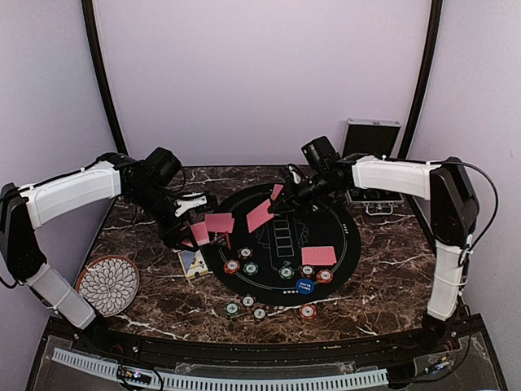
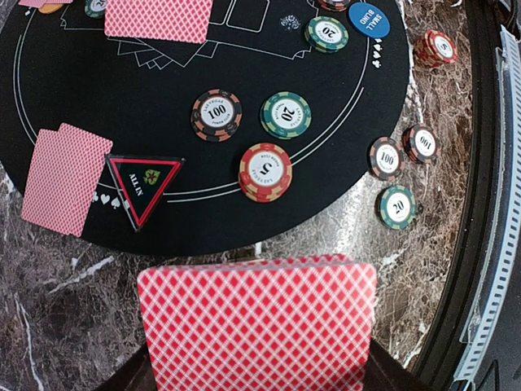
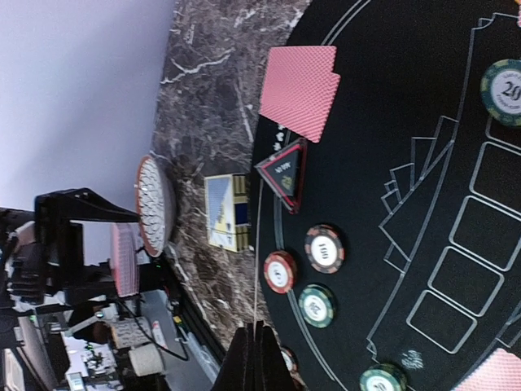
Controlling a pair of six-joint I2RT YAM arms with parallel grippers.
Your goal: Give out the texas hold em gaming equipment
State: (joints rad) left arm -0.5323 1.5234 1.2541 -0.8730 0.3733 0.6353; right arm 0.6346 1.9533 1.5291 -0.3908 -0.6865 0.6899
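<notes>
My left gripper [image 1: 194, 230] is shut on a deck of red-backed playing cards [image 2: 256, 322] just off the left rim of the round black mat [image 1: 346, 236]. My right gripper [image 1: 282, 204] hovers over the mat's far side, shut on a single card [image 1: 260, 216], which the right wrist view shows edge-on [image 3: 260, 269]. Card pairs lie face down at the mat's left [image 1: 220, 222] and right [image 1: 319, 255]. Poker chips [image 1: 251, 268] sit along the mat's near arc beside a blue button disc [image 1: 304, 286], with more chips [image 1: 248, 303] on the marble in front.
A white flower-patterned plate [image 1: 108, 283] lies at the near left. A card box [image 1: 193, 263] lies by the mat's left edge. A black and red triangular marker [image 2: 145, 183] rests on the mat. The open chip case [image 1: 372, 138] stands at the back right.
</notes>
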